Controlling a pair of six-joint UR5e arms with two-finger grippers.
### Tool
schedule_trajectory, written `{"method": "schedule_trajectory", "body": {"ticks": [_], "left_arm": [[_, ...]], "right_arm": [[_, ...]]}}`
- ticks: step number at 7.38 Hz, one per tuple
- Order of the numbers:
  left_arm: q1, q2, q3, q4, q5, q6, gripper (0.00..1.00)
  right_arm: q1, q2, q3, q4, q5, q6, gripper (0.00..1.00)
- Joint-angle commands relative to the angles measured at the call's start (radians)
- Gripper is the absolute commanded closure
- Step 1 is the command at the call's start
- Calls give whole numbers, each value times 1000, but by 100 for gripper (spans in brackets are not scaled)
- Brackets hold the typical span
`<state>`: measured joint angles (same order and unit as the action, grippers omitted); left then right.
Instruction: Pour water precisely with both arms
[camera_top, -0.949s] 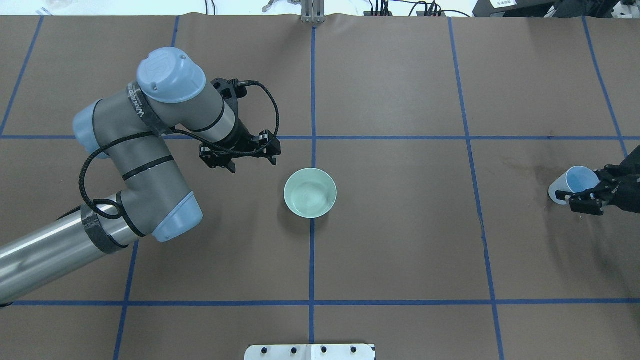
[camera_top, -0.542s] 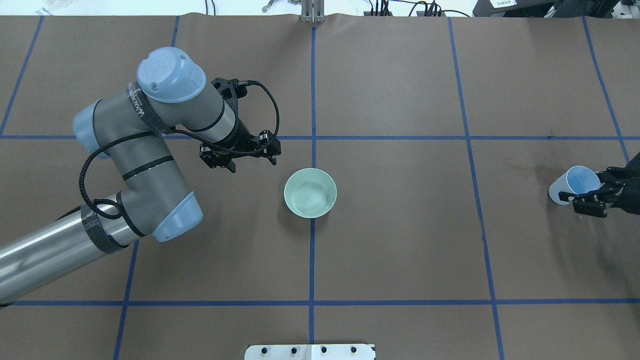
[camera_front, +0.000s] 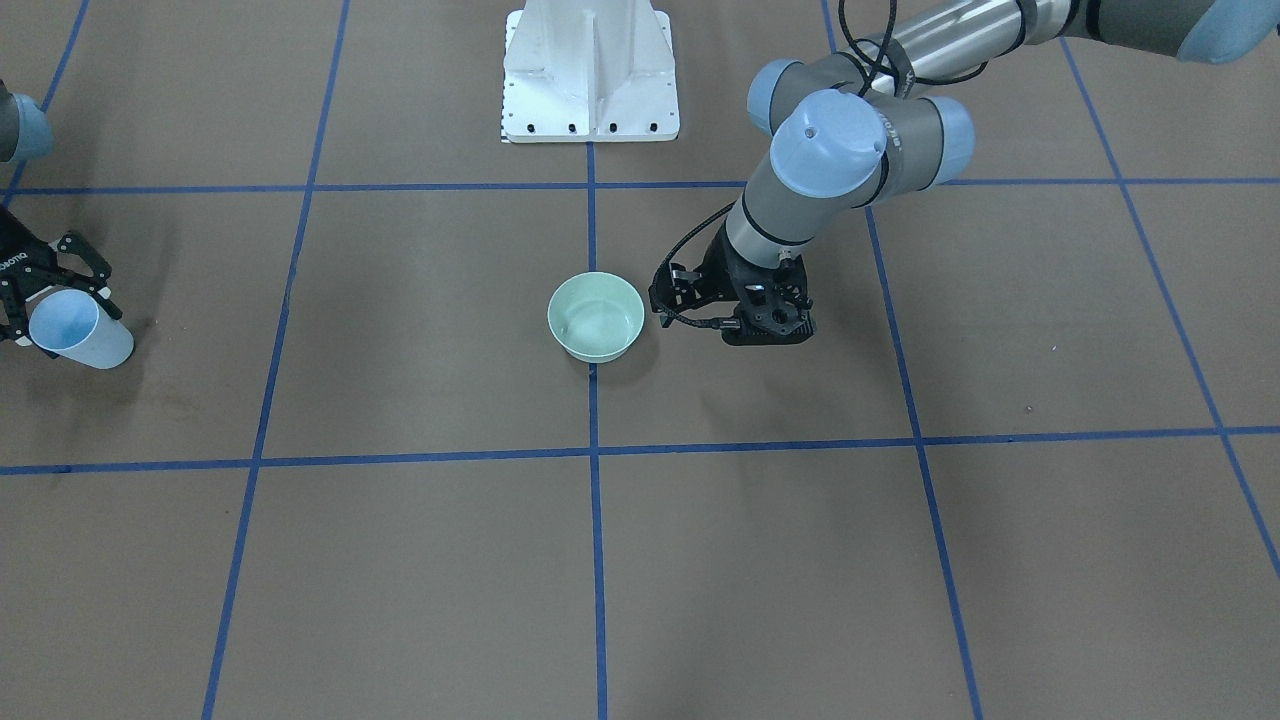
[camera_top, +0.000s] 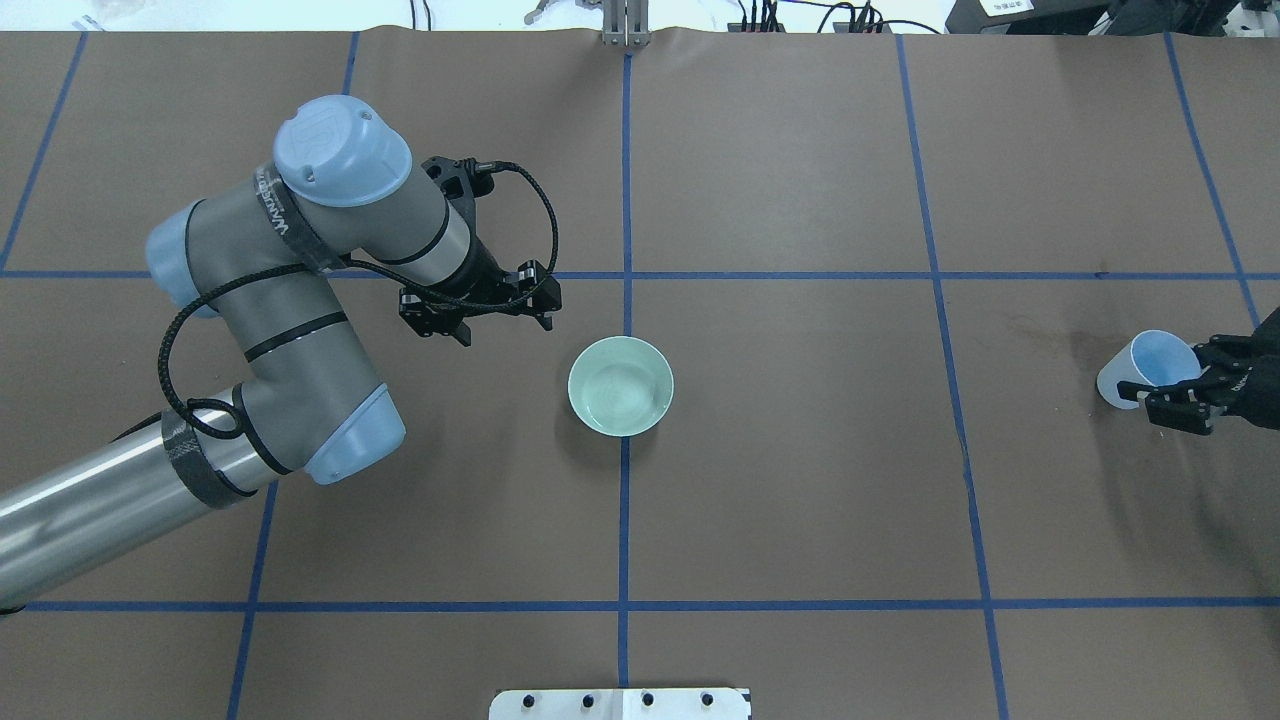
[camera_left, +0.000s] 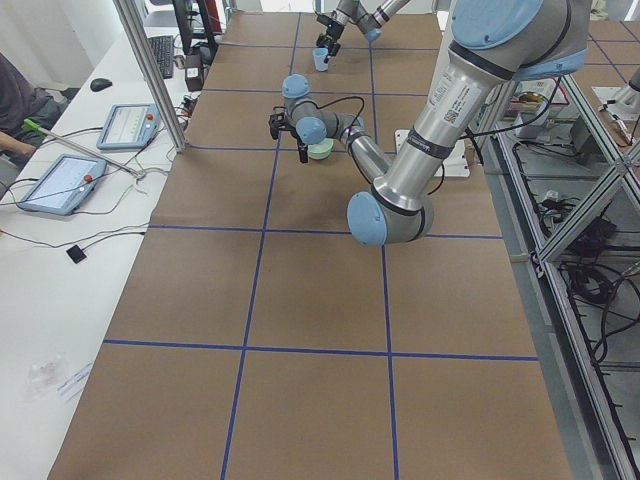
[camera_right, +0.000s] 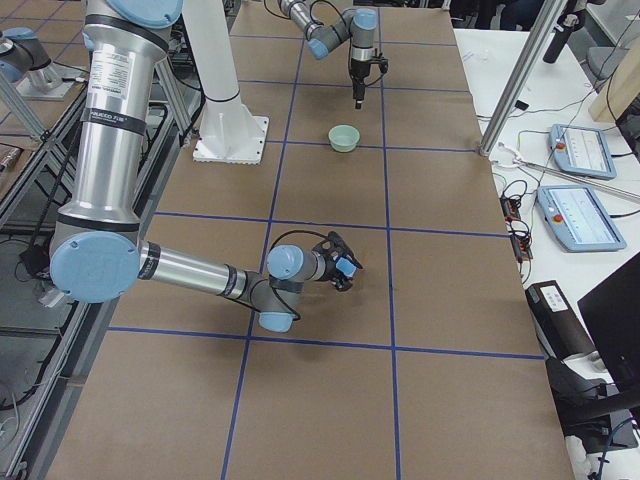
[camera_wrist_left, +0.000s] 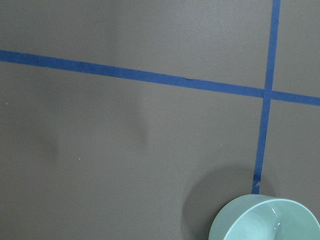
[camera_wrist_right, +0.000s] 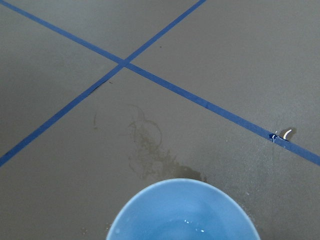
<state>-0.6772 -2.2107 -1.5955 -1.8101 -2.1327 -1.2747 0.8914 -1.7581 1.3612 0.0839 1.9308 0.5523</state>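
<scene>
While the right claw (camera_top: 1172, 380) was still closing around a light-blue cup (camera_top: 1150, 360), it sat far out at the robot's right end of the counter (camera_top: 800, 480), well apart from everything else. The cup was upright, mouth straight up. From the side view I couldn't tell how clear of the paper it was, if at all. The water (camera_wrist_right: 187, 222) showed only as a few small whitish glints low inside the cup in the right wrist view. Whether the bowl held any, I couldn't tell. A dark damp stain (camera_wrist_right: 150, 150) marked the brown paper just beyond the cup's rim. A pale green bowl (camera_top: 572, 388) stood upright mid-counter, right on the central blue tape line (camera_top: 625, 520). The left arm (camera_top: 300, 290) was bent over the counter, and the left claw (camera_top: 505, 328) pointed down just beside the bowl on the robot's left and slightly farther out, not touching it. That claw's fingers looked spread and gripped nothing; its wrist camera saw only bare paper, tape and the bowl's edge in the lower corner. The right arm (camera_right: 190, 268) reached out low and nearly horizontal. The white pedestal (camera_front: 590, 70) stood at the counter's robot side, in line with the bowl.
</scene>
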Motion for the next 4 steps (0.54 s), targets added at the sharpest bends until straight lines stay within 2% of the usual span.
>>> {"method": "schedule_trajectory", "body": {"ticks": [1, 2, 4], "left_arm": [[-1, -1, -1, 0, -1, 0, 0], [-2, -3, -4, 0, -1, 0, 0], [-19, 2, -30, 0, -1, 0, 0]], "right_arm": [[0, 11, 21, -6, 8, 0, 44], [-2, 34, 42, -45, 8, 1, 48], [0, 133, 129, -274, 2, 1, 49]]}}
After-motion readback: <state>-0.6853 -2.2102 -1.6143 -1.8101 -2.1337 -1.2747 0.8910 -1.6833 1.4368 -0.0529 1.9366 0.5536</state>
